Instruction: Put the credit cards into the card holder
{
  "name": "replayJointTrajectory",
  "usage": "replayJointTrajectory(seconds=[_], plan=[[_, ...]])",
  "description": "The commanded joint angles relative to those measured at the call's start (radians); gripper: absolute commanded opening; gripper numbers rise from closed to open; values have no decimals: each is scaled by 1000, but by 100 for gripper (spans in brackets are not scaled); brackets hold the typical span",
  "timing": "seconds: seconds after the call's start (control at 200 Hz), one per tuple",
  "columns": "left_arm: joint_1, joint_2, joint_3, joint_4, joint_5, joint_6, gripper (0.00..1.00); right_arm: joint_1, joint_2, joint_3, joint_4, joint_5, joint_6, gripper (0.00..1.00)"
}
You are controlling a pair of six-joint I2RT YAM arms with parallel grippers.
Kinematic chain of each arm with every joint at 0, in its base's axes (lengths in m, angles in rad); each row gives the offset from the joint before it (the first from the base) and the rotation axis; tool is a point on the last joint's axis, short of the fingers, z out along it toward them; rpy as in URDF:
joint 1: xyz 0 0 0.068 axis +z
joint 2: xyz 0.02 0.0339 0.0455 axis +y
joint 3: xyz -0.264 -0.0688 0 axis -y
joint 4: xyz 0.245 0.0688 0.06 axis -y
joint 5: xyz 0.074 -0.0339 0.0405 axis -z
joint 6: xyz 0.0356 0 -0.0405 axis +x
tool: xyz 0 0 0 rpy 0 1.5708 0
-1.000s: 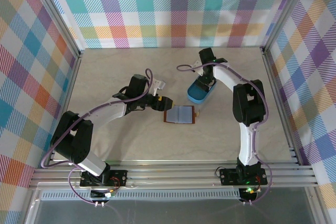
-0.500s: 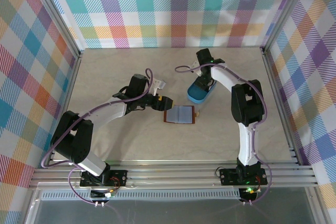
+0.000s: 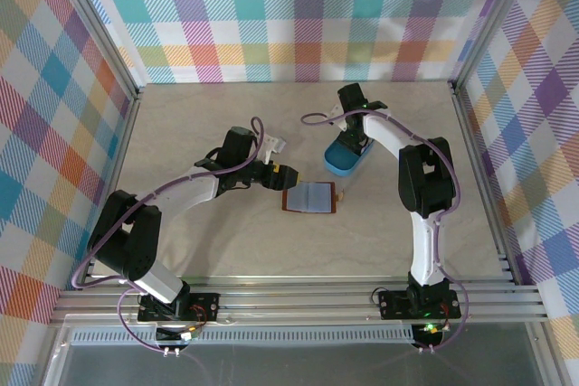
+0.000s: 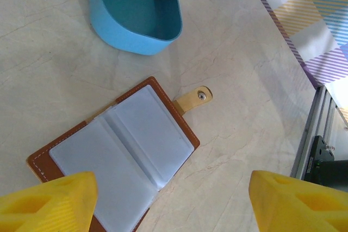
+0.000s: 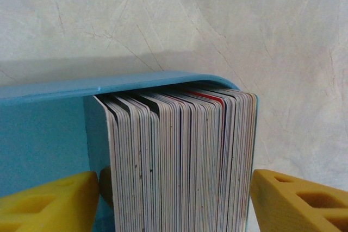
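Tabletop (image 3: 226, 241) has a blue tray (image 5: 136, 80), credit cards (image 5: 179, 161) standing inside. Right gripper (image 5: 174, 199) sits around them all, grip not clear, so too many might lift. Card holder (image 4: 125, 145) lies open near the tray, under the open left gripper (image 4: 171, 188)

both arms are made of white tubes with fat black joints. the left arm (image 3: 181, 192) and the right arm (image 3: 421, 223) each have a thin purple cable (image 3: 312, 117) looping along them. each arm stands on a flat black base (image 3: 176, 306), and the right one has a tiny green light (image 3: 425, 316). the left gripper (image 4: 174, 188) and the right gripper (image 5: 174, 188) have chunky yellow fingers (image 5: 46, 199) with fine stripes and hollow holes in them.
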Motion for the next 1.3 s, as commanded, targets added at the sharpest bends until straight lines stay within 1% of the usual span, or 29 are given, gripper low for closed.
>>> replayJointTrajectory(seconds=[0.0,0.17,0.425,0.6,0.715,0.81,0.905,1.295], plan=[[6,11,29,-17,5,22,74,5,-58,13,10,11,2,72],[6,13,31,-19,5,22,74,8,-71,11,5,12,3,71],[7,14,34,-22,3,22,74,10,-75,14,-6,-1,6,61],[6,17,36,-26,3,22,74,11,-66,20,-21,-6,14,48],[6,22,39,-31,3,22,74,14,-66,21,-25,-6,17,42],[6,26,42,-35,5,22,74,16,-67,20,-28,-5,17,41],[7,29,47,-40,5,22,74,18,-67,21,-31,-11,17,39],[6,26,50,-48,4,22,75,19,-67,20,-45,-20,18,42]])
